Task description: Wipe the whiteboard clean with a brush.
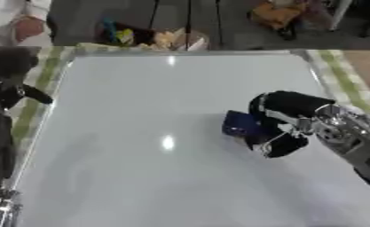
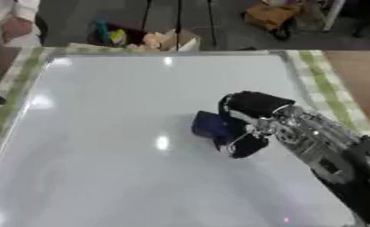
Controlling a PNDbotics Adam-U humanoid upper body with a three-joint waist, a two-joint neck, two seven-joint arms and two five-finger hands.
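Note:
A large whiteboard (image 1: 141, 168) lies flat and fills most of both views, its surface glossy with light glare. My right hand (image 1: 285, 117) comes in from the right, fingers curled round a dark blue brush (image 1: 239, 124) that is pressed on the board right of centre. My left arm shows as a dark shape along the left edge of the left eye view, its hand (image 1: 7, 77) near the board's left rim with fingers I cannot make out.
Green striped table edges (image 1: 344, 80) border the board on both sides. Beyond the far edge the floor holds a cardboard box (image 2: 168, 41), coloured clutter and an orange object (image 1: 277, 15). A person's sleeve and hand show at the top left corner.

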